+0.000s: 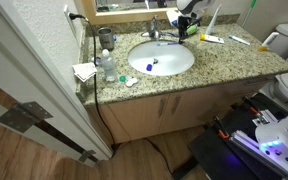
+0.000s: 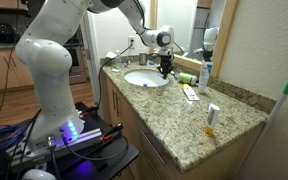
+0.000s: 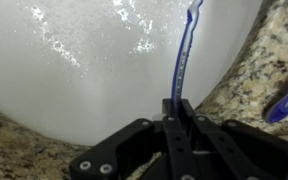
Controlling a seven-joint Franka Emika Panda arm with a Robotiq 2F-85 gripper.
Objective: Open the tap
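The tap [image 1: 152, 33] is a small chrome faucet behind the white basin [image 1: 179, 62] in an exterior view; it does not show in the wrist view. My gripper [image 3: 178, 106] is shut on a thin blue toothbrush [image 3: 184, 50], which sticks out from the fingertips over the basin [image 3: 84, 70] near its rim. In both exterior views the gripper [image 1: 187, 22] [image 2: 165, 66] hangs over the back of the basin, to one side of the tap and not touching it.
The granite counter [image 1: 244, 62] carries a clear bottle [image 1: 106, 66], a tube [image 1: 212, 38] and a small white bottle [image 2: 212, 115]. A small blue item lies in the basin. Another blue object [image 3: 284, 100] lies on the counter. A toilet [image 1: 284, 45] stands beside the vanity.
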